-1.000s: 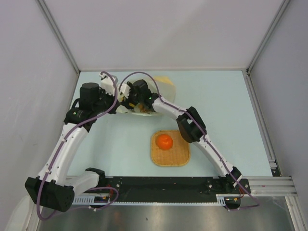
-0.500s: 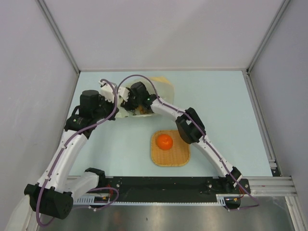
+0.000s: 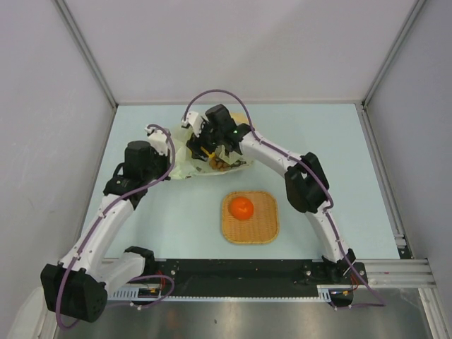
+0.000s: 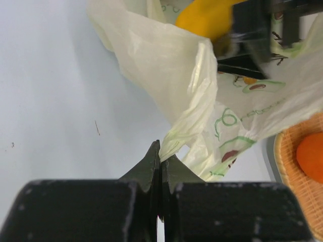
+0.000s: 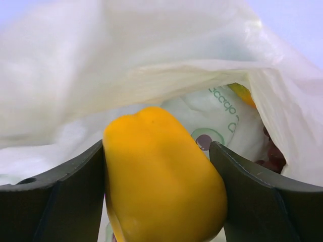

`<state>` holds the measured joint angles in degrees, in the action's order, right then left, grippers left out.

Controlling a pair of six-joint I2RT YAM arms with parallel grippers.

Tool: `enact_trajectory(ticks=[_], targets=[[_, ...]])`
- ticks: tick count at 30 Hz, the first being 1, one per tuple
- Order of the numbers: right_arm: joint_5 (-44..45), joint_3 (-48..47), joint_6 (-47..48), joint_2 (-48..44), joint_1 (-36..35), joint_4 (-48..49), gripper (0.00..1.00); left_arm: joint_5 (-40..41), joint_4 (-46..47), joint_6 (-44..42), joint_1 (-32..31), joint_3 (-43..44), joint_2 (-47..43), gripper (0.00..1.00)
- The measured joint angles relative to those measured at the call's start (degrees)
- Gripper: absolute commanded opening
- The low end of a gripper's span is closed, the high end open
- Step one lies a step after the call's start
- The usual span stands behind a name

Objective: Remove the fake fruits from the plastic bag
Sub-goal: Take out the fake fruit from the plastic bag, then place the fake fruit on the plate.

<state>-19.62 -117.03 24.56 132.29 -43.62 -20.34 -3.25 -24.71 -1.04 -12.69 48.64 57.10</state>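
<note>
The pale yellow-green plastic bag (image 3: 189, 161) lies crumpled at the far left-centre of the table. My left gripper (image 3: 171, 157) is shut on a bunched edge of the bag (image 4: 166, 65), pinched right at its fingertips (image 4: 161, 157). My right gripper (image 3: 206, 146) is at the bag's mouth, shut on the yellow pepper-like fruit (image 5: 161, 181), which fills the space between both fingers; the bag (image 5: 151, 60) drapes over it. The pepper also shows in the left wrist view (image 4: 202, 17). Dark reddish fruit (image 5: 272, 154) lies deeper inside. A brown piece (image 3: 221, 164) shows at the mouth. The orange (image 3: 242, 207) sits on the mat.
The square woven orange mat (image 3: 261, 227) lies in front of the bag, near the table's middle, and its corner shows in the left wrist view (image 4: 290, 166). Grey walls enclose the table on the left, back and right. The arm bases stand along the near edge.
My right gripper has moved up and slightly to the right at the bag's mouth, with the yellow fruit. My left gripper has shifted slightly nearer and right, and the bag has spread out.
</note>
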Motion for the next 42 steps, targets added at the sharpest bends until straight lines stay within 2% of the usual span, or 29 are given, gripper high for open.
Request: enact_trajectory(ticks=[10, 20, 24, 30, 42], targets=[[-3.8, 10.3, -7.3, -13.6, 0.4, -2.8, 0.34, 1.3, 4.3, 2.6, 0.0, -1.8, 1.3, 0.00], [-3.0, 39.6, -12.2, -45.8, 7.5, -5.2, 0.33, -1.5, 6.3, 4.6, 0.0, -1.4, 5.4, 0.00], [-0.1, 50.1, -15.2, -53.7, 8.8, -4.8, 0.33, -2.6, 6.3, 5.0, 0.0, -0.7, 6.2, 0.00], [3.4, 60.2, -24.1, -52.9, 13.1, -4.1, 0.35, -4.6, 6.1, 5.1, 0.0, 0.2, 6.6, 0.00], [1.2, 62.3, -31.5, -46.8, 12.7, 3.5, 0.38, -5.0, 4.3, 4.9, 0.0, 0.7, 6.6, 0.00]])
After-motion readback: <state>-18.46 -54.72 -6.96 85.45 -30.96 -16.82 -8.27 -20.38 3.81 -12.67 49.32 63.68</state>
